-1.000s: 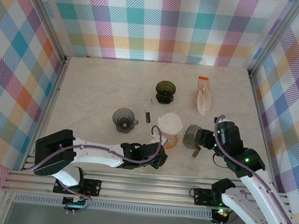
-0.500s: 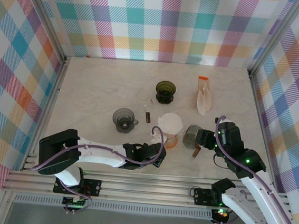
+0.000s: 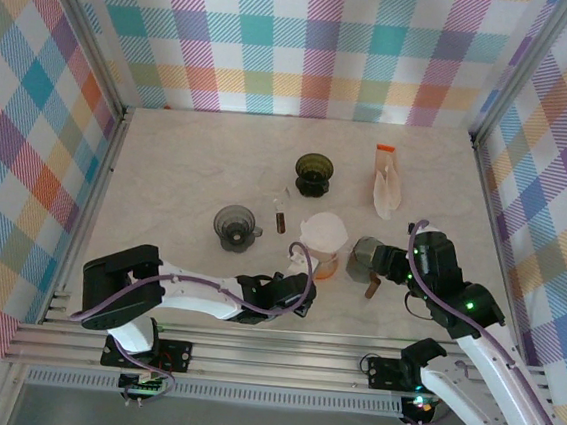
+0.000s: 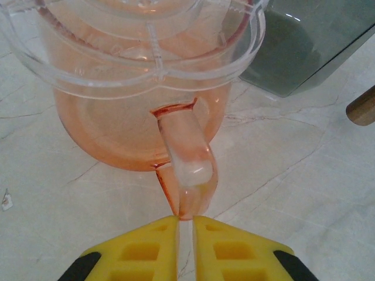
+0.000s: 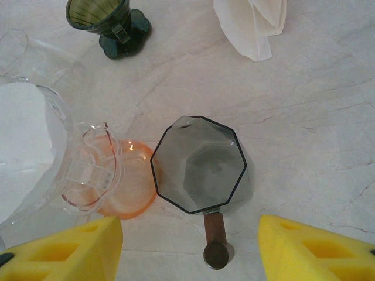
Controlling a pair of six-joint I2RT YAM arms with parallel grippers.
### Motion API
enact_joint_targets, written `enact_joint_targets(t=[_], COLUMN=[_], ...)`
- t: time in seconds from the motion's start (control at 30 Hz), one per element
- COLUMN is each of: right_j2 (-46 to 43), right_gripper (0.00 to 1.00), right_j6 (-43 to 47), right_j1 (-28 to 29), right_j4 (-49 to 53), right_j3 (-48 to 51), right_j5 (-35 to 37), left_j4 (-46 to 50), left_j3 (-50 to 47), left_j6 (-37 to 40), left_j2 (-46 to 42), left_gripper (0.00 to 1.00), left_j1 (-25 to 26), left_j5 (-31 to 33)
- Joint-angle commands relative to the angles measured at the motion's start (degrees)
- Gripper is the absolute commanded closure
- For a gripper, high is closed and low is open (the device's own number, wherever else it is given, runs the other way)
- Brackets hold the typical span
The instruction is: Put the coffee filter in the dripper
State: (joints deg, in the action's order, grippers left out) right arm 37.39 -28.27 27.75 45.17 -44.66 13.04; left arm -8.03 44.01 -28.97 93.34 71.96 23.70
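Observation:
The dripper (image 3: 323, 244) is clear on top with an orange lower part and stands at the table's middle. A white coffee filter (image 3: 324, 231) sits in its mouth, and the right wrist view shows that filter (image 5: 20, 140) inside the clear cone. The left wrist view has the orange handle (image 4: 188, 170) pointing at my left gripper (image 4: 186, 220). Its yellow fingers stand almost together, just short of the handle's lower tip. My left gripper (image 3: 300, 280) sits just in front of the dripper. My right gripper (image 5: 187, 227) is open over a grey faceted cup (image 5: 199, 164).
The grey cup (image 3: 365, 258) with a wooden handle stands right of the dripper. A dark green dripper (image 3: 314, 173) and loose white filters (image 3: 386, 190) are farther back. A grey dripper (image 3: 235, 226) and a small brown bottle (image 3: 281, 218) stand to the left.
My left gripper's fingers have almost closed just short of the tip of the dripper's handle. The right arm has not moved.

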Motion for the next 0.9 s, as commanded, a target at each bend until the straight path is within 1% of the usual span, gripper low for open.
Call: enact_joint_targets(t=[0.0, 0.23, 0.87], right_j2=[-0.3, -0.4, -0.6], right_gripper=[0.38, 0.38, 0.38], right_j6=[0.0, 0.0, 0.0], right_j1=[-0.3, -0.3, -0.3], right_j4=[0.0, 0.1, 0.1], right_j3=[0.0, -0.1, 0.5], right_j5=[0.6, 0.6, 0.6], left_j4=[-2.2, -3.0, -4.4], left_j3=[-0.5, 0.8, 8.4], left_j6=[1.2, 2.6, 5.5], left_j2=[1.4, 3.5, 12.1], left_gripper=[0.88, 0.92, 0.93], left_j1=[-0.3, -2.3, -9.3], left_j5=[1.7, 0.7, -3.8])
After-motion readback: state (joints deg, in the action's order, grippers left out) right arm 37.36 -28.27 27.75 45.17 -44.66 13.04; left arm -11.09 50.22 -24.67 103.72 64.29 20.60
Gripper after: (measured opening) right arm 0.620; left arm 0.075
